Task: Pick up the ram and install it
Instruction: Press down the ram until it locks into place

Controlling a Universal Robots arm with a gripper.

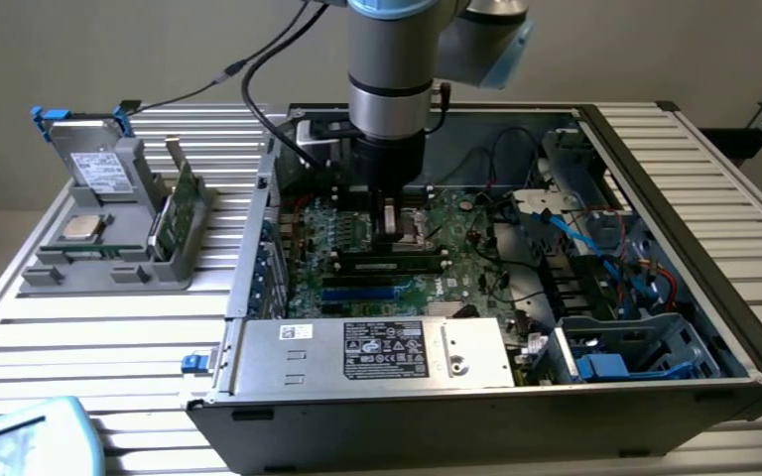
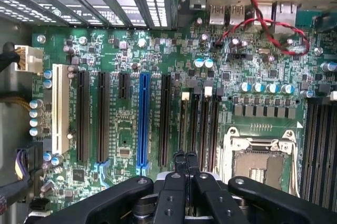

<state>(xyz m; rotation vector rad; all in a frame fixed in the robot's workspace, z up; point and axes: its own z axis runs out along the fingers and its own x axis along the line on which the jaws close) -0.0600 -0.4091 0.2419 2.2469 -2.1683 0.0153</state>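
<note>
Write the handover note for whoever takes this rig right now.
Gripper: shut, nothing between its fingers, low inside the open computer case, fingertips over the black memory slots beside the processor socket on the motherboard.
Ram: a dark stick standing upright in a memory slot in the case, just in front of the gripper in the exterior view.
Done: that stick is placed in its slot.
Left: press the ram fully home in its slot.

Slatted metal table (image 1: 76,327), seemingly beige wall (image 1: 90,50)
</note>
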